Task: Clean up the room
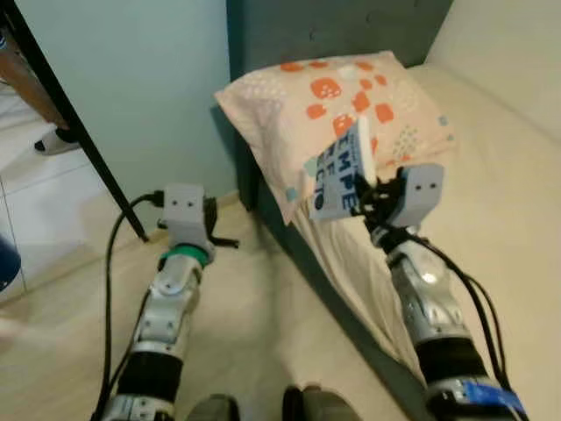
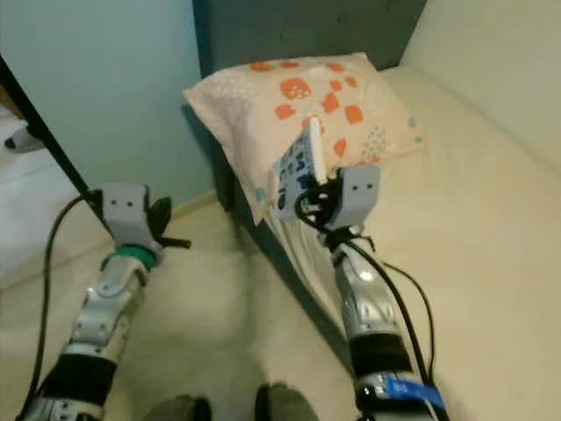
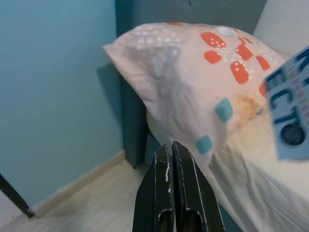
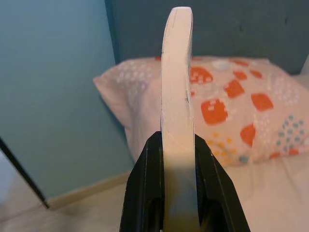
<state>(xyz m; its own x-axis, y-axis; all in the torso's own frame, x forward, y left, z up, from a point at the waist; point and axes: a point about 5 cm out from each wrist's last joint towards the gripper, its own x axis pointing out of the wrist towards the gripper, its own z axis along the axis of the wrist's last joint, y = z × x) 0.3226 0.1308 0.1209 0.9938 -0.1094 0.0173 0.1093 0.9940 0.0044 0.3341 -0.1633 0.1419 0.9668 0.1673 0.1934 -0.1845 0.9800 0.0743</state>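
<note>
A thin light blue book (image 1: 340,178) with dark blue lettering is held upright over the bed's near edge, my right gripper (image 1: 372,189) shut on it. In the right wrist view I see it edge-on, a pale strip (image 4: 177,96) clamped between the black fingers (image 4: 145,188). Just behind it a pillow (image 1: 337,110) with orange and teal patches lies at the head of the bed (image 1: 491,219). My left gripper (image 1: 226,241) hovers low over the floor beside the bed, its fingers (image 3: 164,193) pressed together on nothing.
A dark grey headboard (image 1: 333,26) and a teal wall (image 1: 131,96) stand behind the pillow. A black slanted leg (image 1: 79,132) crosses the left side. A person's foot in a sock (image 1: 54,140) rests on the tiles at far left. Pale wooden floor (image 1: 254,333) lies below me.
</note>
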